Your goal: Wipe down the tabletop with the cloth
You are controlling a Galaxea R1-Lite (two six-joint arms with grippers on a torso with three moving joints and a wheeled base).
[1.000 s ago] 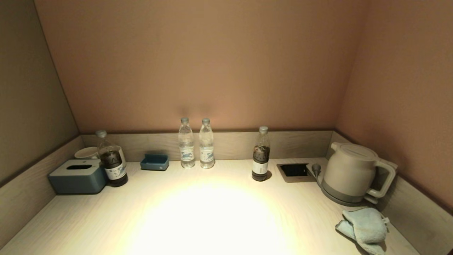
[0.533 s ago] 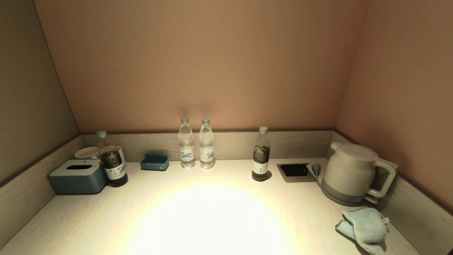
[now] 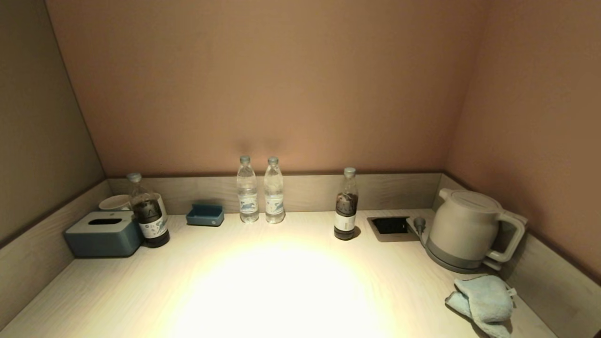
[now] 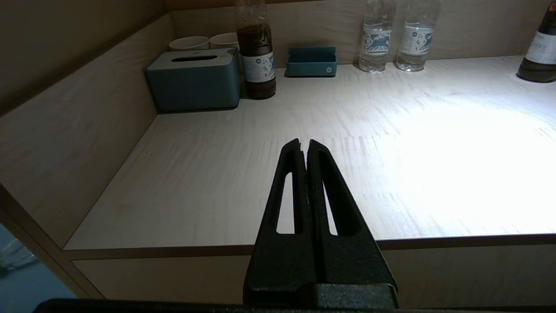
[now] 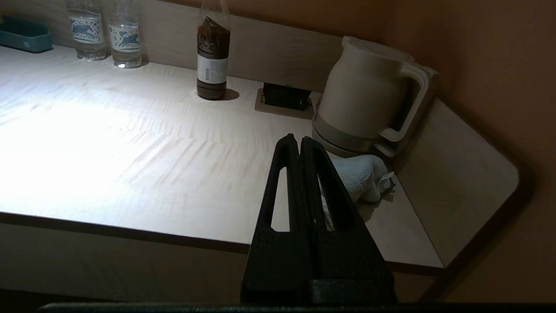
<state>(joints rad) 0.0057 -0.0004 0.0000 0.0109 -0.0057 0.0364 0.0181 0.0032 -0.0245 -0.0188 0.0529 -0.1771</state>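
The pale blue cloth (image 3: 486,303) lies crumpled on the beige tabletop (image 3: 281,291) at the front right, just in front of the kettle. It also shows in the right wrist view (image 5: 362,176), partly behind my fingers. My right gripper (image 5: 296,140) is shut and empty, held off the table's front edge, short of the cloth. My left gripper (image 4: 303,143) is shut and empty, held in front of the table's front left edge. Neither gripper shows in the head view.
A white kettle (image 3: 467,230) stands at the right by the black recess (image 3: 390,226). A dark bottle (image 3: 346,206), two clear bottles (image 3: 260,190), a blue dish (image 3: 205,215), another dark bottle (image 3: 148,213), a blue-grey tissue box (image 3: 103,233) and cups (image 3: 115,203) line the back and left. A raised rim (image 3: 554,281) borders three sides.
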